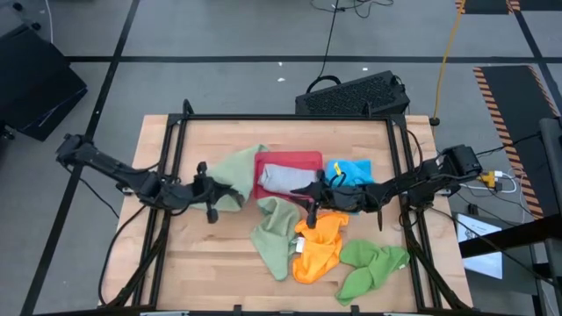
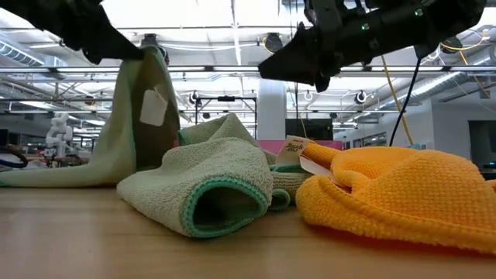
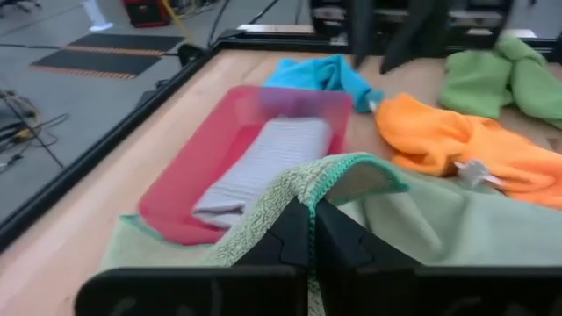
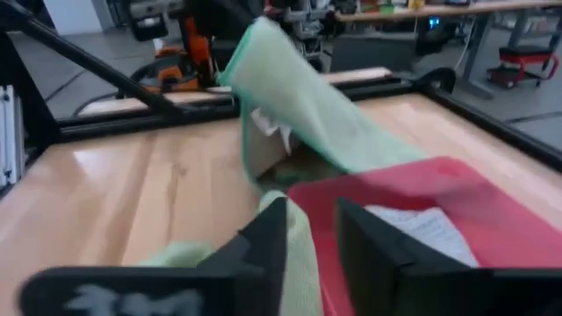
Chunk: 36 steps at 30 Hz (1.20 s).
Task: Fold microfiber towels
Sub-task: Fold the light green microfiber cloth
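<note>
**Left arm lifts a sage green towel beside the red tray**

Wooden table (image 1: 202, 254) with a black frame carries the red tray (image 1: 307, 161) near its middle; inside the tray lies one folded grey-blue towel (image 1: 283, 178), flat and neat. Just beside the tray, the left gripper (image 3: 311, 235) is pressed together on an edge of a sage green towel (image 1: 237, 168), holding it raised off the table. The right gripper (image 4: 312, 230) hangs at the tray's near corner, fingers apart; it seems to hold nothing, though a second sage green towel (image 1: 274, 230) lies close under it. An orange towel (image 1: 318, 246) and a bright green towel (image 1: 371, 265) lie crumpled in front, a bright blue towel (image 1: 349, 169) behind.
</note>
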Tool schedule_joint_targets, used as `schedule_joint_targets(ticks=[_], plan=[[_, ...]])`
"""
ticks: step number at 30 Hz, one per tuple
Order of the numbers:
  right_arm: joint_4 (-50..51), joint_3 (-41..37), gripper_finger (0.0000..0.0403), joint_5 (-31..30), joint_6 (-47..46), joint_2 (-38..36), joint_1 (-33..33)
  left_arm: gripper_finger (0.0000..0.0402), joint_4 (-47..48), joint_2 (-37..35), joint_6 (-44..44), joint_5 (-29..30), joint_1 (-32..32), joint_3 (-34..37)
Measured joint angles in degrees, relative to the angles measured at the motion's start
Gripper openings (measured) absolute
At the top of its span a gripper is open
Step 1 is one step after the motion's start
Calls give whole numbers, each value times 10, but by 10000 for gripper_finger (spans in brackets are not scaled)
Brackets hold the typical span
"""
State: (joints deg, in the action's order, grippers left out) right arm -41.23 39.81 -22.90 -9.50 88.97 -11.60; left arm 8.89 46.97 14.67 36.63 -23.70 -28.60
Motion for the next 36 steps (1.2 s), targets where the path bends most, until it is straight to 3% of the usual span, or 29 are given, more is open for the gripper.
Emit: schedule_joint_targets(ticks=[5,9,20,26,31,36], plan=[[-26,0,178,-1,24,1,8,4,-2,18,12,26,-35,0],[-56,25,211,2,62,33,7,11,-10,37,15,30,-42,0],[-57,244,258,3,223,250,-3,16,-71,63,-8,24,-41,0],[-58,323,303,-44,281,313,-12,16,-70,73,5,24,-41,0],[-72,329,287,-66,267,319,-12,16,-72,89,7,24,-41,0],[-68,329,199,-73,248,316,-10,17,-73,105,11,24,-41,0]])
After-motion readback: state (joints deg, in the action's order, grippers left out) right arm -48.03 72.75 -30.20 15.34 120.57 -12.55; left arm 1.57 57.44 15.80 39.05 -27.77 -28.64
